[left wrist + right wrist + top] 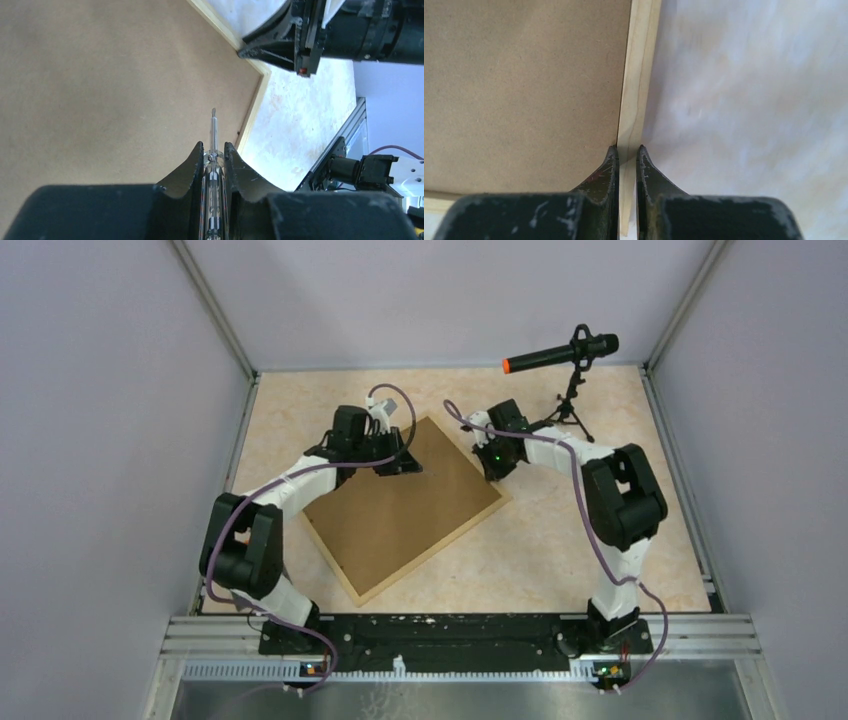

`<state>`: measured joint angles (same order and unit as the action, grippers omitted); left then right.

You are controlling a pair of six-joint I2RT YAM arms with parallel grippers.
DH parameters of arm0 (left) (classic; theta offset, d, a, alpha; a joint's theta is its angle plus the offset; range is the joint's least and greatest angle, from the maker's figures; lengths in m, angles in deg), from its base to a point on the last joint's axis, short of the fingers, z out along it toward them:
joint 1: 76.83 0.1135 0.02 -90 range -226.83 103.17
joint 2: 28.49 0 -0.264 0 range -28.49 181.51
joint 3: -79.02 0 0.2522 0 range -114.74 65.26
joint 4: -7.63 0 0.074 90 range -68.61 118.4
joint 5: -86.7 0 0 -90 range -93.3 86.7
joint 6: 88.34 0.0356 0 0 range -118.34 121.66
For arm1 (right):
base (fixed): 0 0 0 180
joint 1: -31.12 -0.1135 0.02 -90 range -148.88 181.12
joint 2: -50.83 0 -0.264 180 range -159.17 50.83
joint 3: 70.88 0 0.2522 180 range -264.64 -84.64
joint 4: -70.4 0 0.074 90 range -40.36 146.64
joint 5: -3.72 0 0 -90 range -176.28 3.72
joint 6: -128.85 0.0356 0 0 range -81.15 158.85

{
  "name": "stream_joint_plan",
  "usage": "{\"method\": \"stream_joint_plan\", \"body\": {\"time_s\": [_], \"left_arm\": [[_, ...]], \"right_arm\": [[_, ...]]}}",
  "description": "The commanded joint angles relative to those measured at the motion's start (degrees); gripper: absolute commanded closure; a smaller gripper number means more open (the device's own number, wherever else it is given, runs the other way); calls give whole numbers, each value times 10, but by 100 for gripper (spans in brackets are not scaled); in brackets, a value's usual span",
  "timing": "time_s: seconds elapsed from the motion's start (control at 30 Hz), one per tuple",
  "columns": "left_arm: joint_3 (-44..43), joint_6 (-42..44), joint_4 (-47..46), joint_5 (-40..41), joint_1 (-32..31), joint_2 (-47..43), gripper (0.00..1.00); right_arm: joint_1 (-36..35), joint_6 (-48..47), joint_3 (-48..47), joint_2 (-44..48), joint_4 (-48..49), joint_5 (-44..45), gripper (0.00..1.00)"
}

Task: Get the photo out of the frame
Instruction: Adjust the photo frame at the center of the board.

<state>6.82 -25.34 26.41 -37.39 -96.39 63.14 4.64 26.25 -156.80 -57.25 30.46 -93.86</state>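
Two grippers work the frame [405, 505], back-up on tabletop [560, 550]: right gripper [626, 152] pinches its far-right rail; left gripper [214, 150], over the backing board [100, 90], clamps a screwdriver [213, 127], tip twd that rail. Task's photo unseen, presumably beneath.

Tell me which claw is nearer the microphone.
Right. The right claw pinches the frame's rim beside the microphone; the left claw, holding a screwdriver, is farther off over the frame's back.

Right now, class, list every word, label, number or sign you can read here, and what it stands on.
None can be read.
The frame back is plain brown board, no label.
The screwdriver handle in the left gripper shows faint reddish marks, too blurred to read.
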Motion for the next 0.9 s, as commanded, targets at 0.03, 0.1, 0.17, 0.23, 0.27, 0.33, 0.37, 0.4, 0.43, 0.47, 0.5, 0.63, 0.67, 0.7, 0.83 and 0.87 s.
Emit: {"method": "stream_joint_plan", "body": {"time_s": [0.03,0.1,0.17,0.23,0.27,0.33,0.37,0.4,0.43,0.47,0.5,0.63,0.67,0.7,0.83,0.87], "left_arm": [[16,9,-4,-32,37,-42,100],[18,12,-1,-36,49,-48,100],[20,18,2,-38,60,-53,100],[22,19,4,-40,70,-58,100],[24,20,4,-41,74,-59,100],[28,20,3,-40,81,-62,100],[30,20,1,-41,83,-63,100],[32,20,-2,-44,83,-63,100],[34,20,-6,-48,84,-61,100],[35,19,-10,-52,85,-59,100],[35,18,-14,-55,87,-55,100],[31,6,-36,-59,95,-43,100],[29,4,-39,-57,96,-40,100],[28,2,-41,-54,98,-37,100],[26,-3,-46,-53,104,-31,100],[26,-3,-46,-52,106,-30,100]], "right_arm": [[-8,-228,-125,-112,39,-57,100],[-7,-280,-173,-143,41,-78,99],[-8,-303,-234,-169,50,-88,90],[-9,-296,-311,-199,36,-88,78],[-9,-285,-356,-214,18,-88,68],[-9,-254,-431,-232,-19,-91,50],[-9,-230,-456,-234,-35,-94,44],[-9,-207,-473,-229,-53,-99,36],[-8,-178,-478,-217,-65,-104,32],[-8,-139,-468,-200,-69,-103,29],[-8,-97,-448,-178,-69,-100,28],[-7,117,-295,-60,-55,-42,25],[-7,168,-250,-32,-51,-23,22],[-8,225,-211,-9,-48,2,19],[-14,334,-96,46,-72,2,14],[-15,355,-85,52,-75,0,14]]}}
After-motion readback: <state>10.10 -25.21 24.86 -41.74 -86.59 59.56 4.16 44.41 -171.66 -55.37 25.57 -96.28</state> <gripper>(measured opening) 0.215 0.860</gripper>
